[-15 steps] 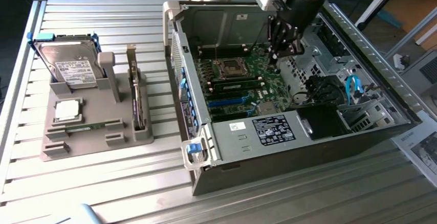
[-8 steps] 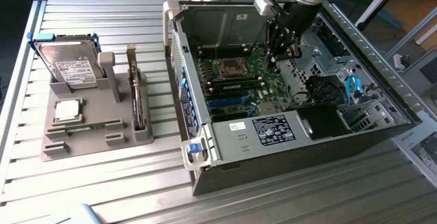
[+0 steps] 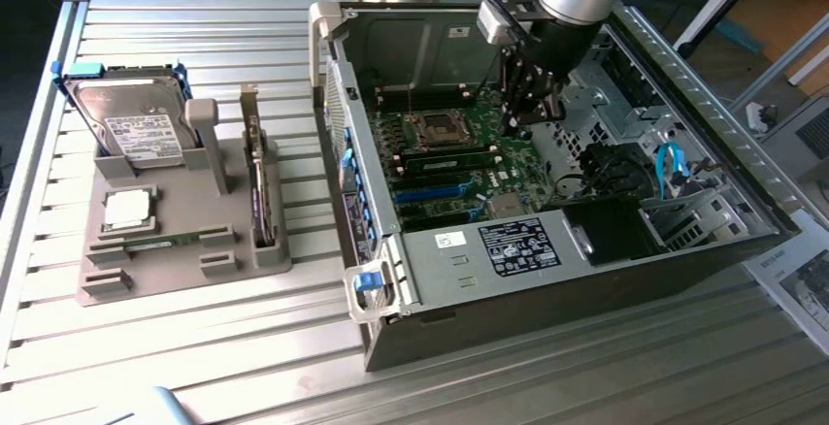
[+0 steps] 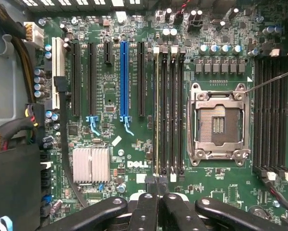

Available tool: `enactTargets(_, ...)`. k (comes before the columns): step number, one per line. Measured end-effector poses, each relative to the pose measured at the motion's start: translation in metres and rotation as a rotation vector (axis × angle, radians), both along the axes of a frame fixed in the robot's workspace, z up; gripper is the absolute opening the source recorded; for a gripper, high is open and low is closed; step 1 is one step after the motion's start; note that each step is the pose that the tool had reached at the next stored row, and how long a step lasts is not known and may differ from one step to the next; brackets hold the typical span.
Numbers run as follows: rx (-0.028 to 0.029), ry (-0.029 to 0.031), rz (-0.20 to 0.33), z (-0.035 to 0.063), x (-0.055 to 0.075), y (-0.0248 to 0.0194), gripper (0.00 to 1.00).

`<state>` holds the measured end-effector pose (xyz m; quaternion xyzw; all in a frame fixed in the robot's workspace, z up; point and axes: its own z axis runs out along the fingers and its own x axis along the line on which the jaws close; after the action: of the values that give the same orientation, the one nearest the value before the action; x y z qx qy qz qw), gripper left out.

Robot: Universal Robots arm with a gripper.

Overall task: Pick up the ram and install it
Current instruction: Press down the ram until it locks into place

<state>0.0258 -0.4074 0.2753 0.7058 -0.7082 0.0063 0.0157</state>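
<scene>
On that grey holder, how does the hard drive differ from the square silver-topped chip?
The hard drive stands on edge in its slot; the processor chip lies flat. The hard drive is clearly bigger than the processor chip. The hard drive carries a blue bracket; the processor chip is bare. Both have silver tops and sit on the grey holder.
</scene>
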Motion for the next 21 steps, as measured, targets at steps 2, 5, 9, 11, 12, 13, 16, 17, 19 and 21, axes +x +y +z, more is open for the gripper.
enactTargets(2, 0.0, 0.0, 0.0, -0.0045, 0.0, 0.0, 0.1)
enactTargets(5, 0.0, 0.0, 0.0, -0.0131, 0.0, 0.0, 0.1)
enactTargets(9, -0.0001, 0.0, 0.0, -0.0218, 0.0, 0.0, 0.1)
enactTargets(11, 0.0, 0.0, 0.0, -0.0262, 0.0, 0.0, 0.1)
enactTargets(12, 0.0, 0.0, 0.0, -0.0274, 0.0, 0.0, 0.1)
enactTargets(13, 0.0, 0.0, 0.0, -0.0296, 0.0, 0.0, 0.1)
enactTargets(16, 0.0, 0.0, -0.001, -0.033, 0.0, 0.0, 0.1)
enactTargets(17, -0.0002, 0.0, -0.001, -0.0333, 0.0, 0.0, 0.1)
enactTargets(19, -0.0003, 0.0001, -0.001, -0.0333, 0.0, 0.0, 0.1)
enactTargets(21, 0.0003, -0.0001, -0.001, -0.0338, 0.0, 0.0, 0.1)
